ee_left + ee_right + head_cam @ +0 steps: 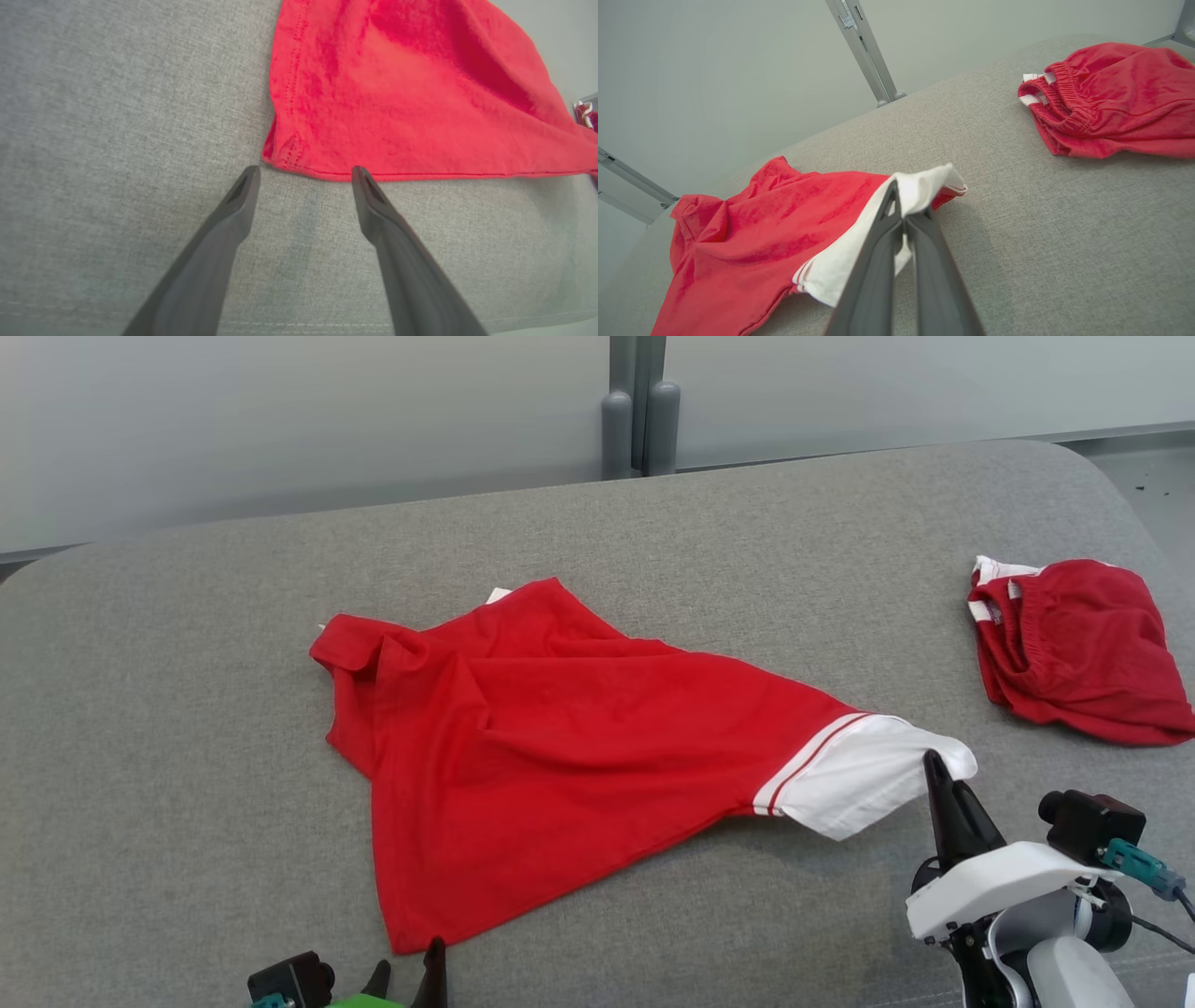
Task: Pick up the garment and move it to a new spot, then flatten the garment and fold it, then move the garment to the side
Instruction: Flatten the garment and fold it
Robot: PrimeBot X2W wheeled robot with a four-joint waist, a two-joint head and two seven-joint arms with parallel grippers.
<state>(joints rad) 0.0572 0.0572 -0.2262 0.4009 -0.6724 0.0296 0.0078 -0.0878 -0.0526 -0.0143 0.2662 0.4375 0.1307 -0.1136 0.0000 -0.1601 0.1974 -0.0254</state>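
While the right arm reaches in from the lower right of the head view, its white wrist housing angled upward, the right gripper (933,763) has both dark fingers pressed together. They are clamped on the edge of the white sleeve (859,775) of the garment (560,737). In the right wrist view the right gripper (902,207) pinches that white sleeve (924,184) with cloth bunched around the fingers, and the sleeve is raised slightly above the surface, casting a shadow under it.

The left gripper (408,967) sits at the bottom edge of the head view, just below the garment's lower corner. In the left wrist view the left gripper (303,171) has its fingers spread wide apart, holding nothing. Their tips lie right at the stitched red hem of the garment (397,93); whether they touch it cannot be told.

The garment, a red shirt, lies rumpled and partly spread in the middle of a grey cushioned surface (653,523), with its collar end toward the far left.

Well apart, at the far right, red shorts (1074,644) lie in a crumpled heap with an elastic waistband. Small white tabs (980,609) show at the waistband; any print is too small to read.

Behind the surface stand pale wall panels (280,420) joined by grey posts (639,425).
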